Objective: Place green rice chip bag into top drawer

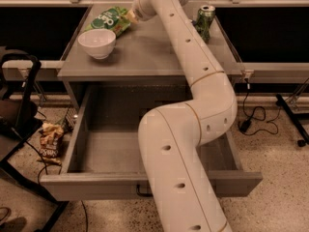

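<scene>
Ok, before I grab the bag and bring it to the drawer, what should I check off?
1. Drawer open: ok. The drawer is pulled out, and the part of its floor in view is bare.
2. Bag within reach: ok. The bag lies at the far left of the cabinet top.
3. Gripper at the bag: ok. The gripper is at the bag's right edge.
4. Grasp secured: cannot tell. Whether the fingers have closed on the bag can't be made out.
5. Path back: not ok. The bowl sits just in front of the bag, so probably lift first.
6. Drop zone: ok. The arm covers only the drawer's right side.
</scene>
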Controlling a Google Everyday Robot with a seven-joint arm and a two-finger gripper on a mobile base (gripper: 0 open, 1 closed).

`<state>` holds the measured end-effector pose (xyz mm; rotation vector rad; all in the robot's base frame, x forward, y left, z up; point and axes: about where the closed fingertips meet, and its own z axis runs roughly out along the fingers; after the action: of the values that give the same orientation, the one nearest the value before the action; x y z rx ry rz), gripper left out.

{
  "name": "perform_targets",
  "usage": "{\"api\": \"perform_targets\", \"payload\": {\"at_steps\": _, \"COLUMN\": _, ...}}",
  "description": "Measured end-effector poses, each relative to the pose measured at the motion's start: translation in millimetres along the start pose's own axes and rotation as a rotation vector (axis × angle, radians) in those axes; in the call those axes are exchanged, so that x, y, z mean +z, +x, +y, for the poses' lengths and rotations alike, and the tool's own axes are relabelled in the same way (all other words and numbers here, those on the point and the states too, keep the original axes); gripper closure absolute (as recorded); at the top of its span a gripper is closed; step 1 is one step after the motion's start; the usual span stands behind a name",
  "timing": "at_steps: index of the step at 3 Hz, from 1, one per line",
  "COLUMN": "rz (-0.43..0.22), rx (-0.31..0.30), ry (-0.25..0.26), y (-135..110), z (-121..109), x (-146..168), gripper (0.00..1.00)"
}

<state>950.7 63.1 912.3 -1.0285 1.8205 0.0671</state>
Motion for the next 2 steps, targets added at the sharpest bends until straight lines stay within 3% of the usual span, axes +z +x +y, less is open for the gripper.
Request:
{"api": "perform_targets", "payload": {"at_steps": 1, "rz": -0.063, "rx": 0.029, "ry": -0.023, "y": -28.4, "z": 6.1, "x": -10.9, "gripper": 0.05}}
{"api": "perform_targets", "payload": {"at_steps": 2, "rz": -0.112, "rx": 0.100, "ry": -0.055, "y": -53.1, "z": 20.8, "x": -9.2, "gripper": 0.00}}
